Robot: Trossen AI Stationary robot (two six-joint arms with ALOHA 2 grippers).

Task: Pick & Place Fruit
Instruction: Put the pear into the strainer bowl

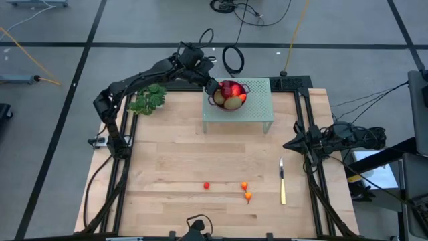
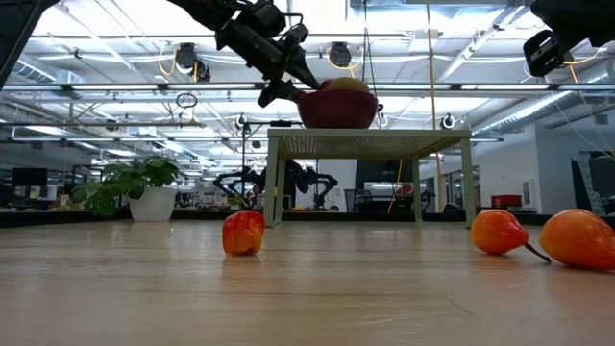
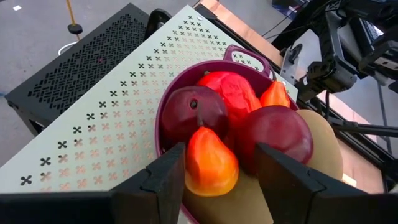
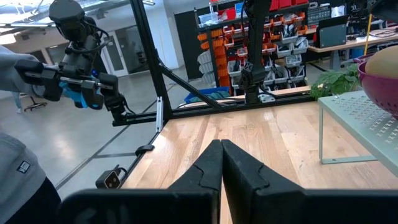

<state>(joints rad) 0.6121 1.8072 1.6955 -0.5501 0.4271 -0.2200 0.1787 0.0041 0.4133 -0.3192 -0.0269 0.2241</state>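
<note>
A purple bowl (image 1: 231, 94) stands on a pale perforated stand (image 1: 257, 110) at the table's far side. It holds a longish orange-red piece (image 3: 230, 93), two dark red balls (image 3: 193, 109) (image 3: 273, 134), brownish-green ovals (image 3: 323, 149) and small orange-red bits (image 3: 273, 94). My left gripper (image 3: 214, 171) (image 1: 212, 87) hovers open at the bowl's left rim, its fingers either side of a small orange-red bit (image 3: 211, 165) that lies on the other fruit. Three more small bits (image 1: 206, 185) (image 1: 245, 185) (image 1: 248, 196) lie on the table near its front edge. My right gripper (image 4: 221, 162) waits shut at the table's right edge. My left gripper's fingers come slanting down over the bowl's rim and stand on either side of the small orange-red bit (image 3: 205, 174). One finger (image 3: 168, 177) is right beside it, and I cannot tell whether it touches. The other finger stands apart from it.
A leafy green plant in a white pot stands at the far left, under the left arm. A slim yellowish knife (image 1: 282, 182) lies toward the right, pointing near to far. Bare wooden table spreads between the stand and the loose bits.
</note>
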